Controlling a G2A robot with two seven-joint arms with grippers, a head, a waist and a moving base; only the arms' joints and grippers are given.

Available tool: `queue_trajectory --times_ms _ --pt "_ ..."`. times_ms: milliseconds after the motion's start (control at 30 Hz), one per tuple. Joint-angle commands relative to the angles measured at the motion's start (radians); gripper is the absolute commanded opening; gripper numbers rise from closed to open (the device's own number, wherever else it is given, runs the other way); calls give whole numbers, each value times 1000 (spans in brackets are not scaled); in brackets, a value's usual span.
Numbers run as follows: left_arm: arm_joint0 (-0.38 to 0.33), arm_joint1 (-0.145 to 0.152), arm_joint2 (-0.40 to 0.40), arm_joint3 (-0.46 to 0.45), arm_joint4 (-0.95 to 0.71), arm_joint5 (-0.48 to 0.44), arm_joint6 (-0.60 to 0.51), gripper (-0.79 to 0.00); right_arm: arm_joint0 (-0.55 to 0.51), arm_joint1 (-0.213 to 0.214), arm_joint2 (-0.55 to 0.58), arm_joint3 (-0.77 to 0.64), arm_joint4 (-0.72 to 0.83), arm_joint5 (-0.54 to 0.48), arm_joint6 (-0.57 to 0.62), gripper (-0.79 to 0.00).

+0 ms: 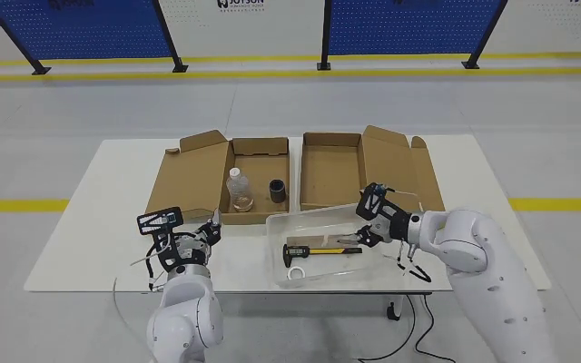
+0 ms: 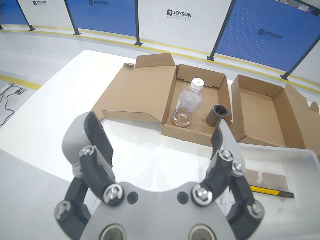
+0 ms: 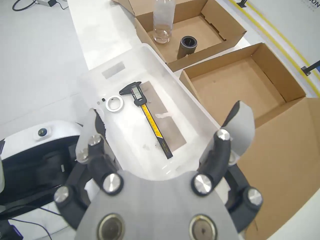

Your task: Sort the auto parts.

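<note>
White table point(image 1: 109, 209) is seen in a hall with a pale floor, yellow floor lines and blue and white partition panels behind it. Two cardboard boxes are laid side by side at the far half of the table with their lids folded back, probably so that parts can be dropped in from above. In the left box point(image 1: 263, 168) one clear plastic bottle point(image 1: 239, 189) and one dark metal cylinder point(image 1: 277, 191) are stood upright, near each other but apart. The right box point(image 1: 329, 177) is set just beside it.

One clear plastic tray point(image 1: 313, 229) is placed in front of the boxes, between the two arms, and it is judged to be the supply from which parts are taken. One digital caliper point(image 3: 145, 116) with a yellow scale is laid flat in it, partly across a brown pad. One silver ring point(image 3: 114, 104) is laid just beside the caliper's head.

The left end effector point(image 2: 155, 119) is held above the bare table in front of the left box, beside the tray. Its fingers are spread wide and nothing is held.

The right end effector point(image 3: 167, 108) is held over the tray's other end, near the tip of the caliper's bar. It is likewise spread wide and nothing is gripped, which suggests a pick from the tray is being prepared.
</note>
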Motion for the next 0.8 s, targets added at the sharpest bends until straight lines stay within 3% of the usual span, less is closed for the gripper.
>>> queue_trajectory --times_ms 0,167,767 --pt "0 0 0 0 0 0 0 0 49 -2 -32 30 2 9 32 0" --pt "0 0 0 0 0 0 0 0 133 -9 -97 100 0 9 50 0" --pt "0 0 0 0 0 0 0 0 129 -10 -105 92 6 -5 28 0"
